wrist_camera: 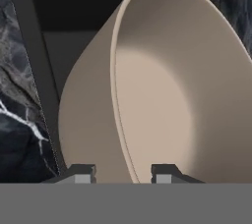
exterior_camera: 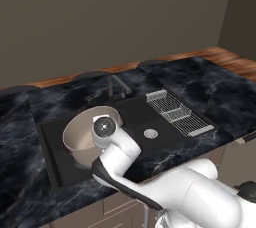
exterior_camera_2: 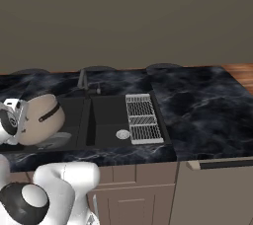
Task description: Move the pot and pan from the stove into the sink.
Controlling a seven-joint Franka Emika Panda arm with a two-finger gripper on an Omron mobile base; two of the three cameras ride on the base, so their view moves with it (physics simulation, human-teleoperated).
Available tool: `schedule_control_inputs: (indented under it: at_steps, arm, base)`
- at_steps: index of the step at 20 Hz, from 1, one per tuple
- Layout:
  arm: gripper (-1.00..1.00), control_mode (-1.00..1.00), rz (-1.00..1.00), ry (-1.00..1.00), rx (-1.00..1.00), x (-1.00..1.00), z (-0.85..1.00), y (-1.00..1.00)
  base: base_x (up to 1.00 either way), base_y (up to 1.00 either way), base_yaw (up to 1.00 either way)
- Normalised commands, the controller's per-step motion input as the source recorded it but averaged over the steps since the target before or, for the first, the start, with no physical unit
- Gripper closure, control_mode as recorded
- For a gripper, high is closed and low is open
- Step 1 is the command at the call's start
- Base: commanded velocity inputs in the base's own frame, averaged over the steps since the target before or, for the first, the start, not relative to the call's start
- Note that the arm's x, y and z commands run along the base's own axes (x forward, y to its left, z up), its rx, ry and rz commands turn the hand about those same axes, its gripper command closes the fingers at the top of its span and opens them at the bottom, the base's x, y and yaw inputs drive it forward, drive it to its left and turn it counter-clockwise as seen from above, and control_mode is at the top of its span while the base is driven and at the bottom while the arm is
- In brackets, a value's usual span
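The beige pot (exterior_camera: 81, 135) hangs tilted on its side over the left part of the sink (exterior_camera: 135, 116), its pale inside facing the hand camera. My gripper (wrist_camera: 123, 174) is shut on the pot (wrist_camera: 162, 80), one fingertip on each side of the rim wall. From the right base view the pot (exterior_camera_2: 42, 113) shows its rounded outside and a dark side handle, just above the left basin of the sink (exterior_camera_2: 106, 115). The pan and the stove are out of view.
A dark faucet (exterior_camera: 118, 87) stands behind the sink. A wire dish rack (exterior_camera: 178, 112) lies along the basin's right side, with a round drain (exterior_camera: 150, 133) beside it. Black marbled counter (exterior_camera_2: 197, 105) surrounds the sink, and a wooden strip runs along the back wall.
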Motion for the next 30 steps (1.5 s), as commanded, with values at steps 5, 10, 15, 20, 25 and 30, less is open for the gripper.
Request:
schedule_control_inputs:
  at_steps: [5, 10, 15, 20, 25, 30]
  arm:
    - [1.0, -1.0, -0.02, 0.02, 0.0, 0.34, -0.35, 0.23]
    - [1.0, -1.0, -0.02, 0.0, 0.0, 0.41, -0.26, 0.22]
    - [1.0, -1.0, -0.02, 0.0, 0.0, 0.3, -0.13, 0.12]
    - [1.0, -1.0, -0.01, 0.0, 0.0, 0.18, -0.05, 0.0]
    - [1.0, -1.0, -0.02, 0.0, 0.0, 0.3, -0.13, 0.01]
    - [1.0, -1.0, -0.02, 0.0, 0.0, 0.27, -0.17, 0.0]
  base:
    - [0.0, 0.0, 0.0]
    - [0.0, 0.0, 0.0]
    - [0.0, 0.0, 0.0]
    - [0.0, 0.0, 0.0]
    - [0.0, 0.0, 0.0]
    - [0.0, 0.0, 0.0]
